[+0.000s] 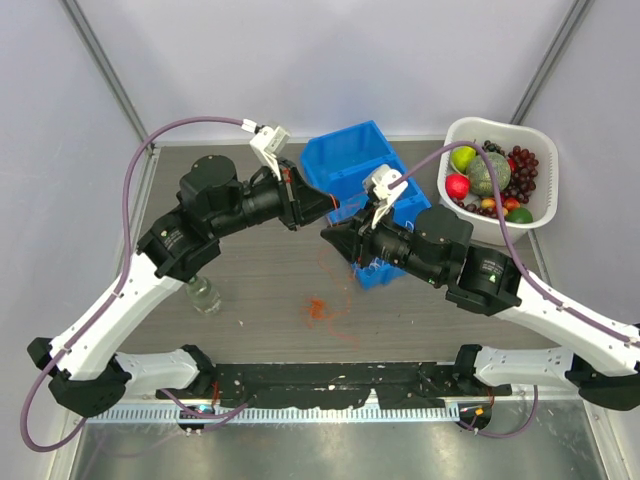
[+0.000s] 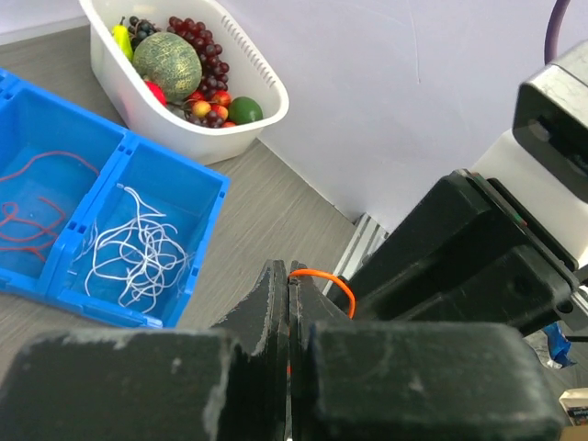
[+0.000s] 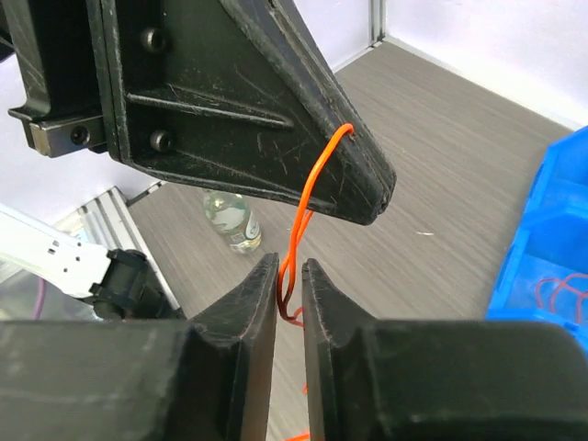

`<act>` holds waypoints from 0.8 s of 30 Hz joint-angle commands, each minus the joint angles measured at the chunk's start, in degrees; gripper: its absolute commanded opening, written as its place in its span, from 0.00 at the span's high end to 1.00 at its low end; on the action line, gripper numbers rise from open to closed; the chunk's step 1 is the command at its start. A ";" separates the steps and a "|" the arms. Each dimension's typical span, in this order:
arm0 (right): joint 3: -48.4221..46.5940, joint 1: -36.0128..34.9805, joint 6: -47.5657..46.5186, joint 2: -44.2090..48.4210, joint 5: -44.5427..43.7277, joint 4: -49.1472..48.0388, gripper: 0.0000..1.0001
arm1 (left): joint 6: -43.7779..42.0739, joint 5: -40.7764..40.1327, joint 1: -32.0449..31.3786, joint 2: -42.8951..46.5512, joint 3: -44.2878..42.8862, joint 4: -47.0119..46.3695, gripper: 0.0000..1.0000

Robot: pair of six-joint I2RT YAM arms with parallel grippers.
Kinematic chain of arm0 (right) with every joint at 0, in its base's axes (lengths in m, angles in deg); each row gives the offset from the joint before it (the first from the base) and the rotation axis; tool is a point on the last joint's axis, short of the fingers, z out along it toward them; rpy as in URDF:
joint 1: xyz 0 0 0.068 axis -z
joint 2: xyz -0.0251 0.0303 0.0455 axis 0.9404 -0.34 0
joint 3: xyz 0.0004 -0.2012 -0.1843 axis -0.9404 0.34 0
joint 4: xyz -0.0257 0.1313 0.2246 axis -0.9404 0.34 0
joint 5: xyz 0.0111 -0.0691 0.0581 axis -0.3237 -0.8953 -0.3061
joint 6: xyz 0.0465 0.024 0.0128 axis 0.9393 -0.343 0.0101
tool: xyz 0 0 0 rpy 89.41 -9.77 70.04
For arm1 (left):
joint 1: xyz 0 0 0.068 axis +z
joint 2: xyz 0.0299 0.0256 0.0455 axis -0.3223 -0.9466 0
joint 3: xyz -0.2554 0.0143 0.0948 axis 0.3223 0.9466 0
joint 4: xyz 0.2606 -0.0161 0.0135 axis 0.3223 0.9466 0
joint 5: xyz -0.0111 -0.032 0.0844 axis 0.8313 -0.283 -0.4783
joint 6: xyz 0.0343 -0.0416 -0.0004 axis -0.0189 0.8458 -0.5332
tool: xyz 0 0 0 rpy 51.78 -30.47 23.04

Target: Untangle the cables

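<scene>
An orange-red cable [image 3: 308, 197] hangs from my left gripper [image 2: 292, 274], which is shut on it; a small orange loop [image 2: 323, 277] pokes out beside its tips. In the top view the left gripper [image 1: 335, 208] meets my right gripper [image 1: 328, 236] above the table's middle. My right gripper [image 3: 289, 262] stands just under the left one's fingers [image 3: 248, 119]. Its jaws are a narrow gap apart with the doubled orange strand running between them, not pinched. A small orange-red tangle [image 1: 317, 310] lies on the table below. White cables [image 2: 138, 246] and reddish cables [image 2: 37, 204] lie in the blue bin.
The blue divided bin [image 1: 340, 160] stands behind the grippers. A white basket [image 1: 536, 205] of fruit sits at the back right. A small clear bottle [image 1: 203, 293] lies left of centre, under the left arm. Purple hoses loop along both arms.
</scene>
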 commanded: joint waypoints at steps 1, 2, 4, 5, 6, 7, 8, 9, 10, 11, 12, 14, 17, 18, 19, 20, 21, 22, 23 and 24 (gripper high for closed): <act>0.36 0.05 -0.27 1.43 -0.34 -4.28 0.87 | -0.17 1.18 0.19 0.45 0.11 -3.21 1.00; 0.54 0.05 0.00 1.87 -0.43 -4.28 0.99 | -0.35 0.74 0.19 0.71 0.11 -3.03 1.00; 1.24 -0.04 0.96 2.66 -0.69 -4.89 0.99 | -0.79 0.13 0.19 0.97 0.11 -3.03 1.00; 1.51 0.05 1.14 2.84 -0.78 -5.07 0.99 | -0.88 -0.49 0.19 1.41 0.19 -2.95 0.92; 1.34 0.05 1.66 3.27 -1.30 -5.07 0.99 | -1.05 -1.27 0.19 1.76 0.28 -3.03 0.83; 1.25 0.05 1.93 3.36 -1.66 -5.07 0.99 | -1.40 -2.07 0.19 2.46 0.54 -3.21 0.69; 0.99 0.05 2.19 3.54 -2.36 -5.07 0.99 | -1.58 -2.94 0.19 3.51 1.16 -3.73 0.53; 0.81 0.05 2.46 3.71 -3.23 -5.07 0.99 | -2.10 -3.47 0.19 4.66 1.86 -4.43 0.43; 0.02 0.05 2.81 3.89 -3.50 -5.07 0.99 | -2.98 -4.26 0.19 6.23 2.91 -5.22 0.34; -0.24 0.05 2.90 4.07 -4.29 -5.07 0.99 | -3.51 -5.14 0.19 7.47 4.05 -5.75 0.28; -1.12 0.05 2.99 4.24 -4.64 -5.07 0.99 | -4.21 -6.37 0.19 9.22 5.02 -6.19 0.22; -2.70 0.05 2.99 4.24 -6.92 -5.07 0.99 | -6.32 -9.79 0.19 12.30 7.21 -6.20 0.12; -4.99 0.14 2.11 3.20 -12.44 -5.42 0.99 | -8.96 -15.85 0.19 16.96 11.34 -5.50 0.02; -6.47 0.22 1.24 2.58 -14.12 -5.51 0.99 | -9.57 -19.18 0.19 18.89 12.75 -5.23 0.00; -7.10 0.40 0.62 1.36 -16.66 -5.77 0.99 | -9.84 -21.56 0.19 20.12 14.33 -5.06 0.00; -8.67 0.58 -0.17 0.65 -17.82 -5.86 0.99 | -10.19 -23.76 0.19 21.61 15.65 -4.88 0.00; -9.38 1.10 -0.52 -1.01 -20.35 -6.39 0.99 | -10.98 -24.83 0.19 22.76 16.97 -4.97 0.00; -11.13 1.28 -1.66 -1.90 -21.16 -6.65 1.00 | -11.51 -25.88 0.10 24.16 17.94 -4.70 0.00; -12.10 2.06 -2.54 -4.08 -22.48 -6.74 0.99 | -12.04 -26.68 0.10 25.40 18.99 -4.70 0.00; -14.29 2.51 -3.07 -5.15 -23.10 -6.92 0.99 | -12.56 -26.86 0.19 26.63 19.87 -4.79 0.00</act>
